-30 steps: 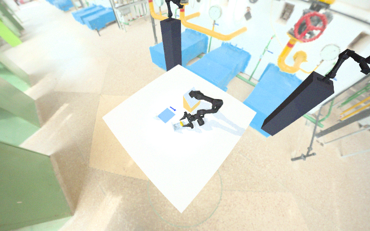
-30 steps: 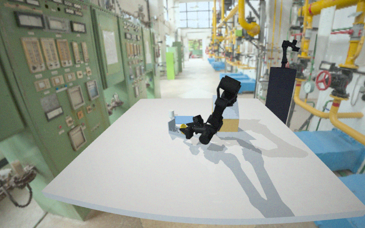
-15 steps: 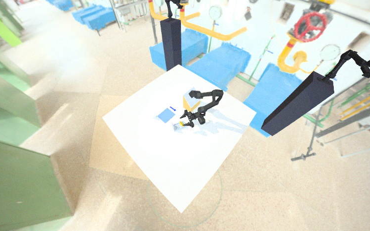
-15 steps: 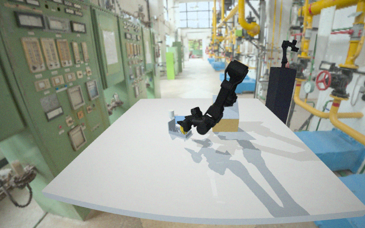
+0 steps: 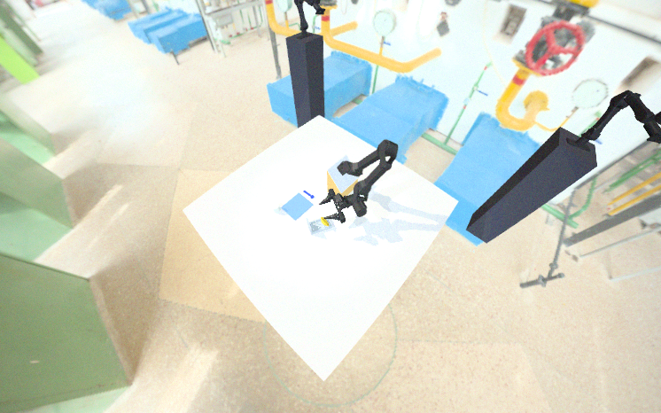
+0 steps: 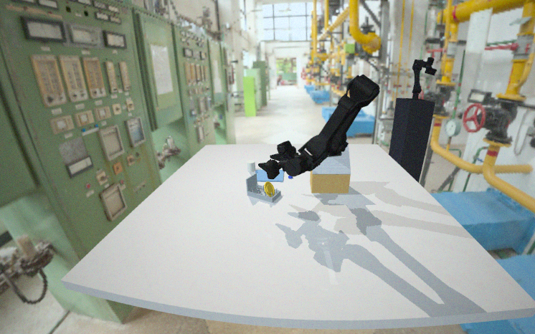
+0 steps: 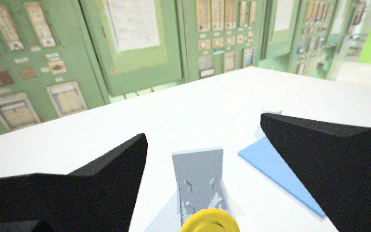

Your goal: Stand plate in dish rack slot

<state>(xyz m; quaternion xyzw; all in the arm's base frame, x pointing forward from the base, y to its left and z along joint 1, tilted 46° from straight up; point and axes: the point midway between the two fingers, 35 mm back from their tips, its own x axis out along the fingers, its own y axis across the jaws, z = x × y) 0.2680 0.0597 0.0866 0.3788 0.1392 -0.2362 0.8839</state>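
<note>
The yellow plate (image 5: 324, 222) (image 6: 269, 188) (image 7: 210, 220) stands on edge in the grey dish rack, at the end away from the rack's tall panel, leaning a little. The small grey dish rack (image 6: 251, 180) (image 7: 198, 167) stands on the table, with short rails inside; its low end is out of the wrist view. My gripper (image 5: 322, 211) (image 6: 265, 160) (image 7: 202, 129) is open and empty, above the rack and clear of the plate. Only the plate's upper part shows in the wrist view, below and between the spread fingers. The exact slot and the plate's lower edge are hard to make out.
A flat blue board (image 5: 297, 206) (image 7: 284, 175) lies beside the rack. A whitish cup (image 6: 251, 166) stands beyond the rack. A small dark blue item (image 5: 308, 194) (image 6: 290, 177) lies near the board. A box with orange sides (image 6: 330, 183) stands under the arm.
</note>
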